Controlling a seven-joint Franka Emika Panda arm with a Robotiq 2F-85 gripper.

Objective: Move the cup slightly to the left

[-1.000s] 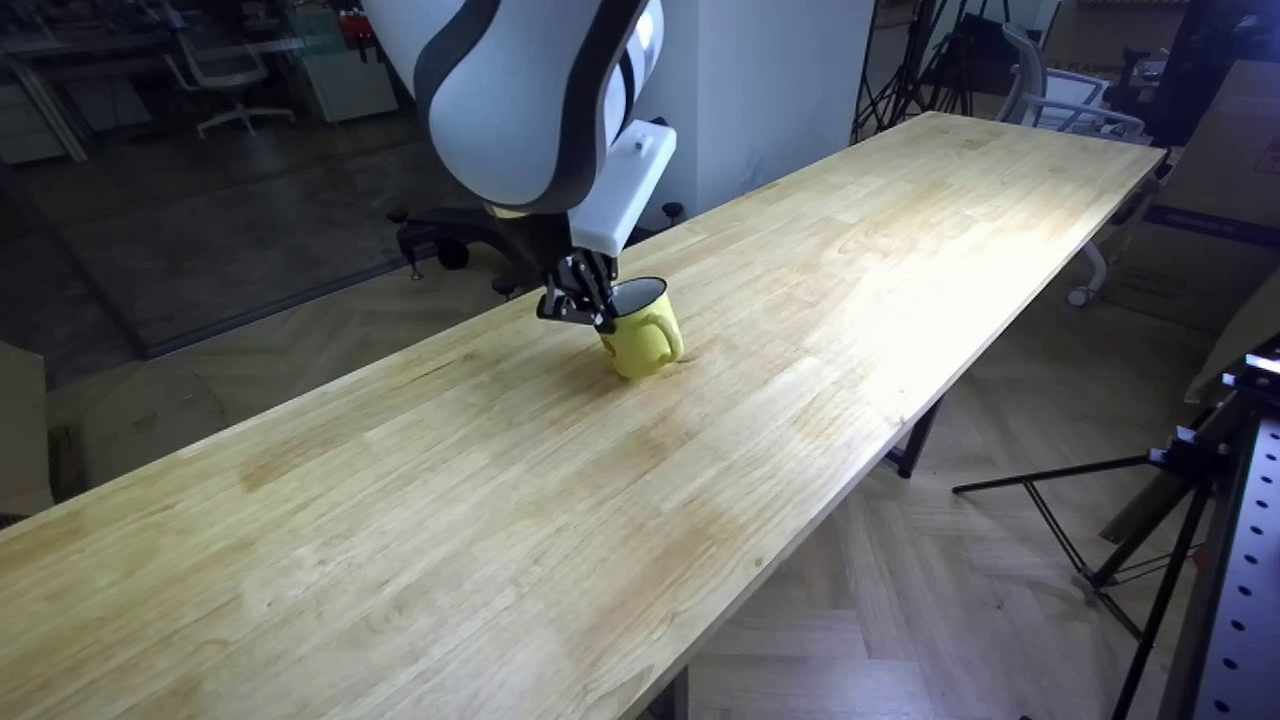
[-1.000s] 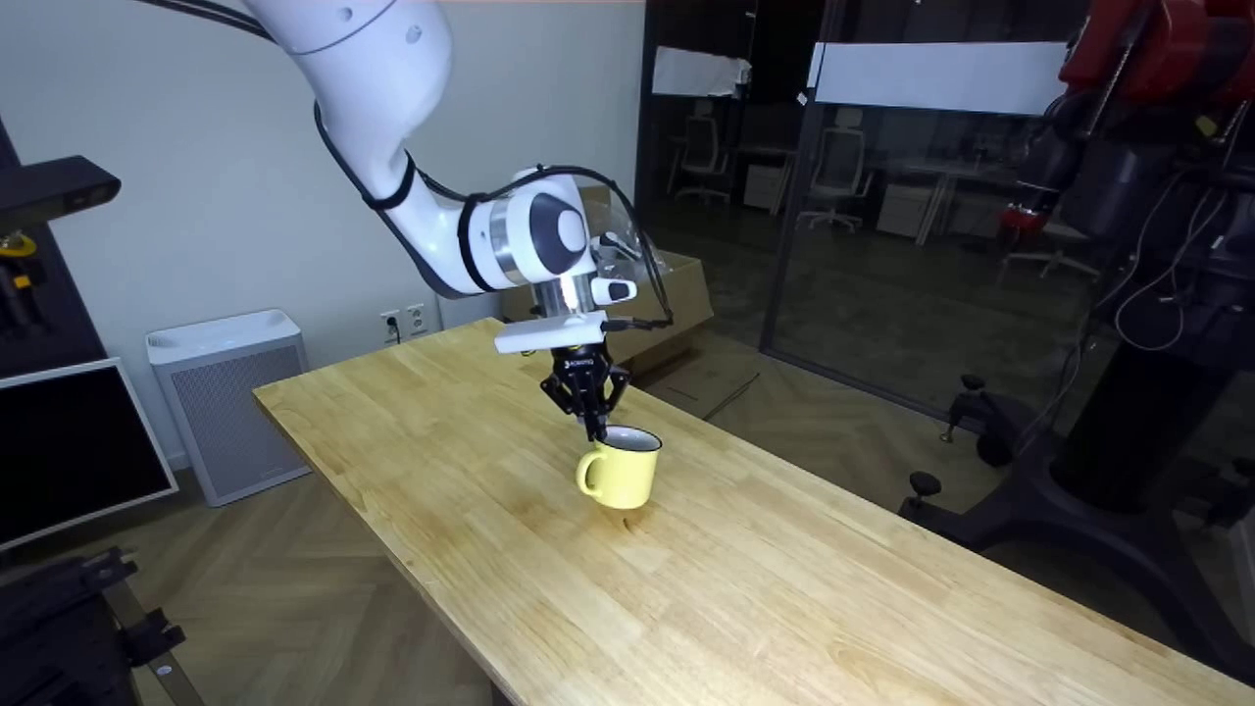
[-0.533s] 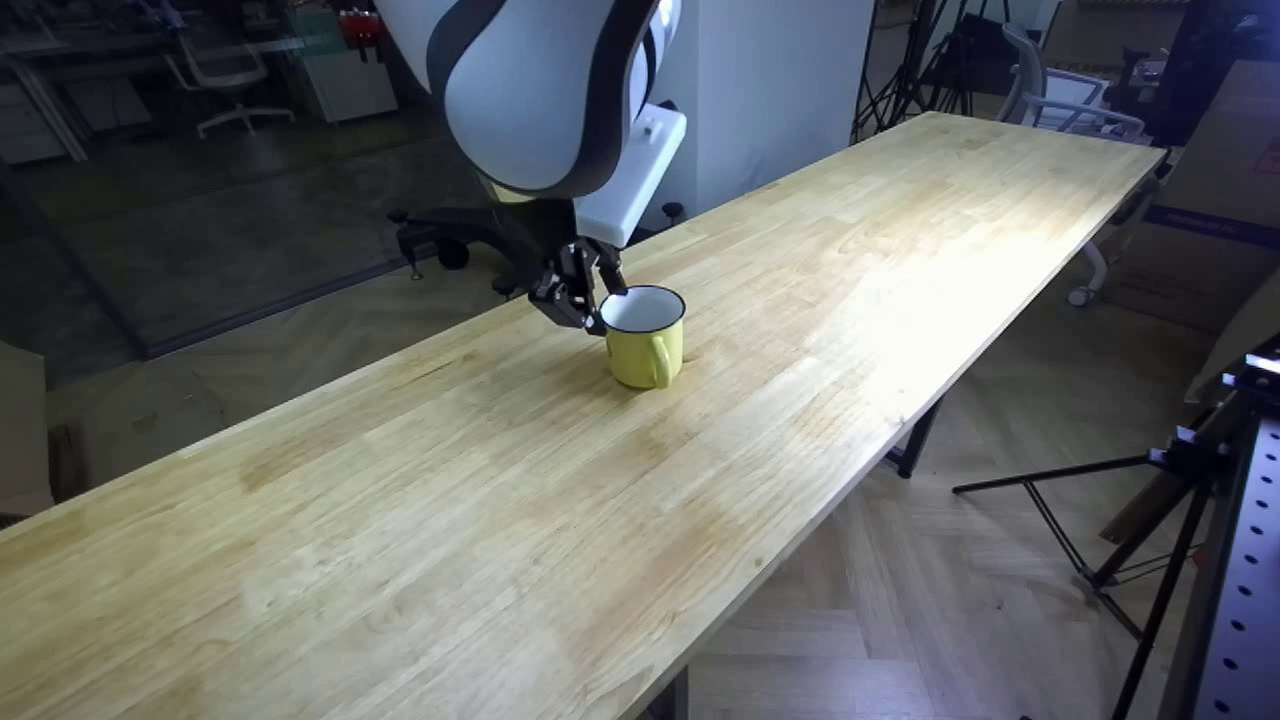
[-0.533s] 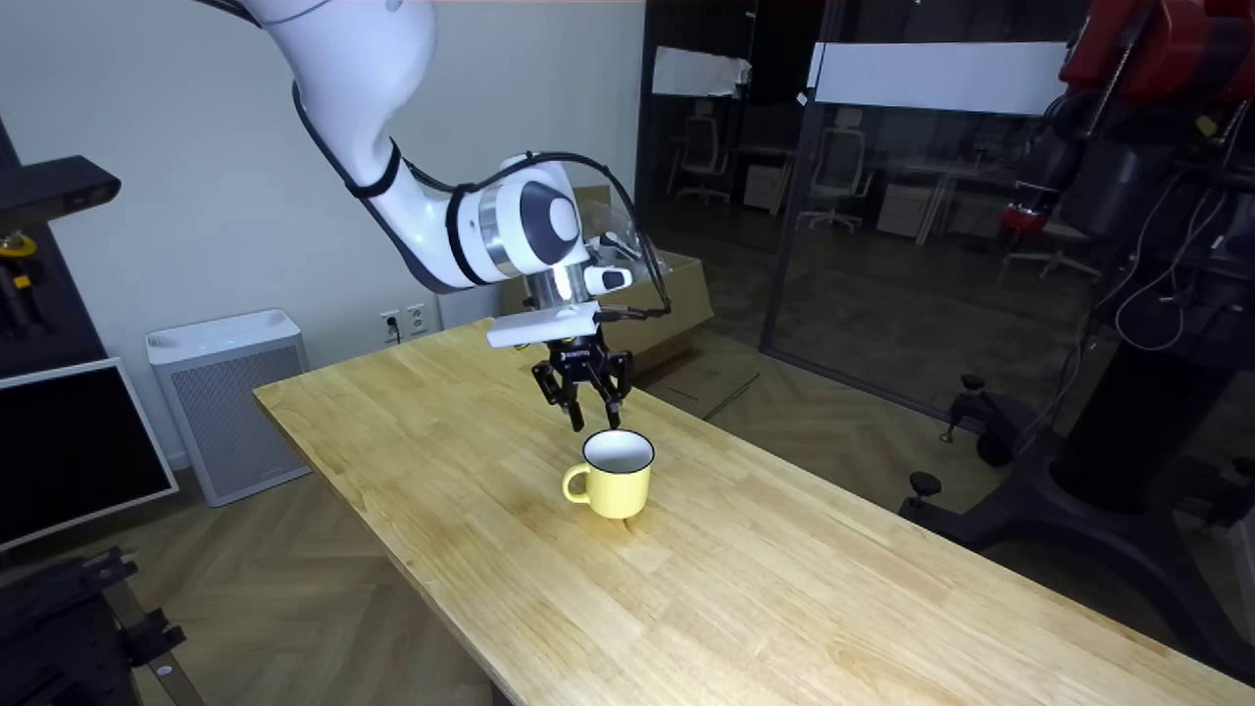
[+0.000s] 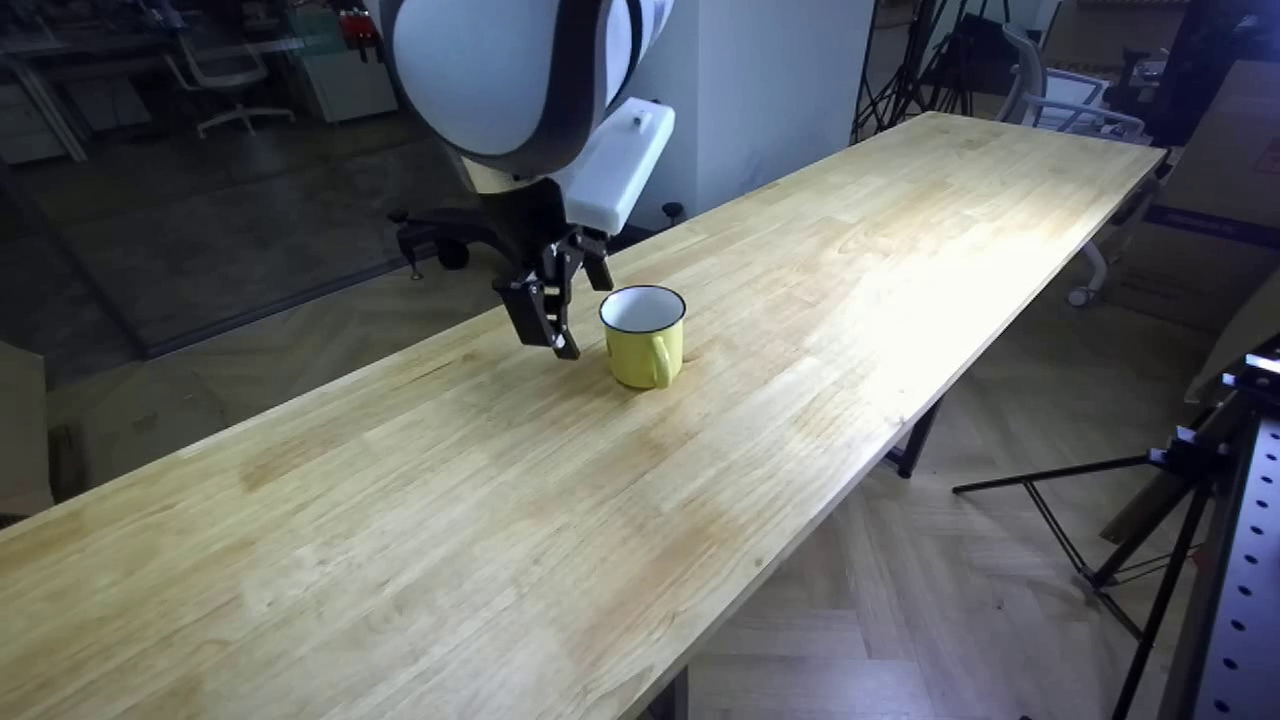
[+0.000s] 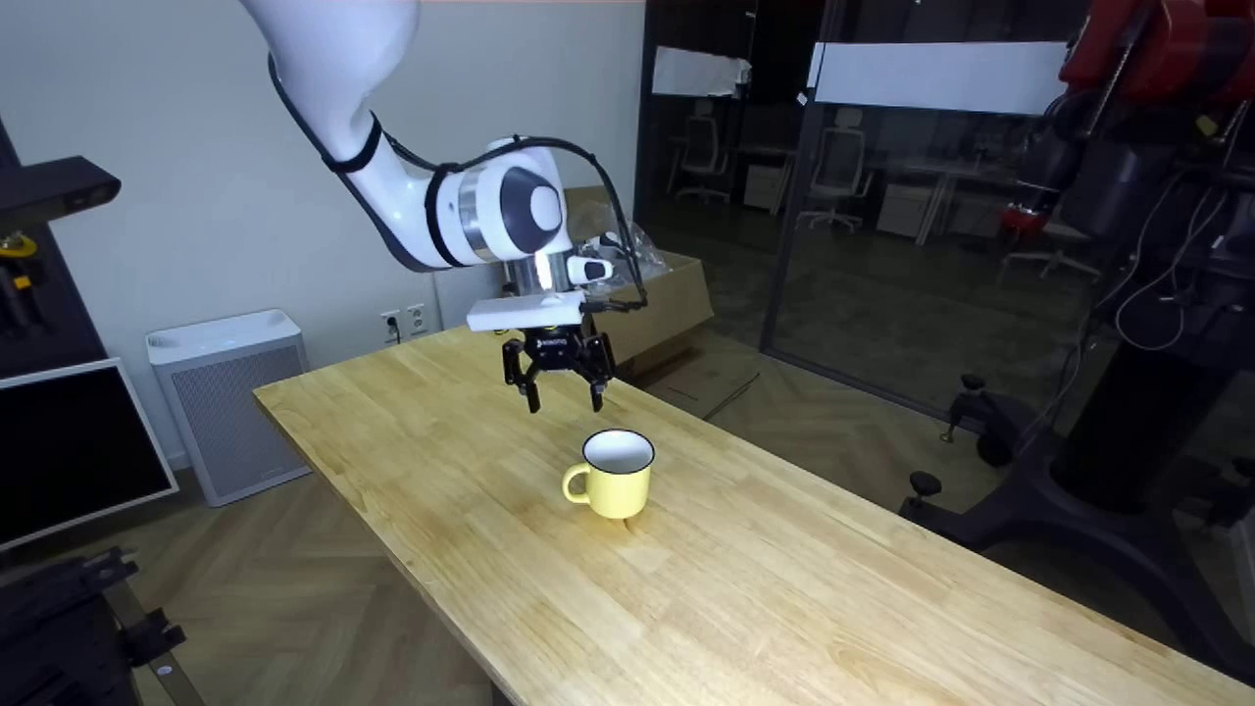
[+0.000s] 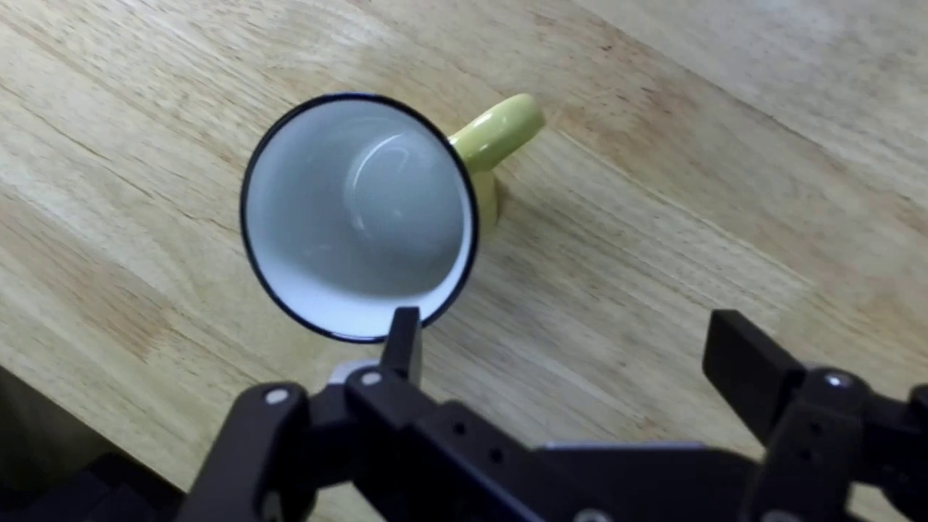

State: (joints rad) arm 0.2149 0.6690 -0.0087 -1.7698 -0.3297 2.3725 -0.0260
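Observation:
The yellow cup (image 5: 635,358) stands upright on the wooden table (image 5: 480,480), its dark rim and white inside showing in both exterior views. In an exterior view its handle (image 6: 577,483) points left. My gripper (image 6: 565,405) is open, a little above and behind the cup there, with a gap between them. Seen from the wrist, the cup (image 7: 355,217) lies at upper left. One fingertip (image 7: 406,326) overlaps its rim in that picture, while the other stands far to the right. Only bare wood shows between the fingers of the gripper (image 7: 565,314).
A long table edge runs just behind the gripper in an exterior view. Beyond the table are a cardboard box (image 6: 678,304), an air purifier (image 6: 240,412) and a dark wheeled base (image 6: 1088,529). A tripod (image 5: 1110,580) stands on the floor.
A second ago the gripper was shut on the rim of the tilted cup. The cup then settled upright on the table, the jaws opened wide, and the gripper moved up and back from it.

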